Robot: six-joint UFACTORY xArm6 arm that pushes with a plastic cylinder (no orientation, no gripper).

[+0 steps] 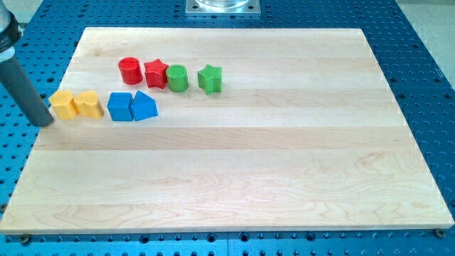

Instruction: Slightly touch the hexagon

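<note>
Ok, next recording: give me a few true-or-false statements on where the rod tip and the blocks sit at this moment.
1. My tip is just at the view's left of the yellow hexagon. True.
2. The yellow heart lies between the yellow hexagon and the blue cube. True.
3. The green star is the leftmost block in the upper row. False: the red cylinder is leftmost; the green star is rightmost.
4. The red star sits between the red cylinder and the green cylinder. True.
5. The blocks are gathered at the view's bottom right. False: they are all at its upper left.
</note>
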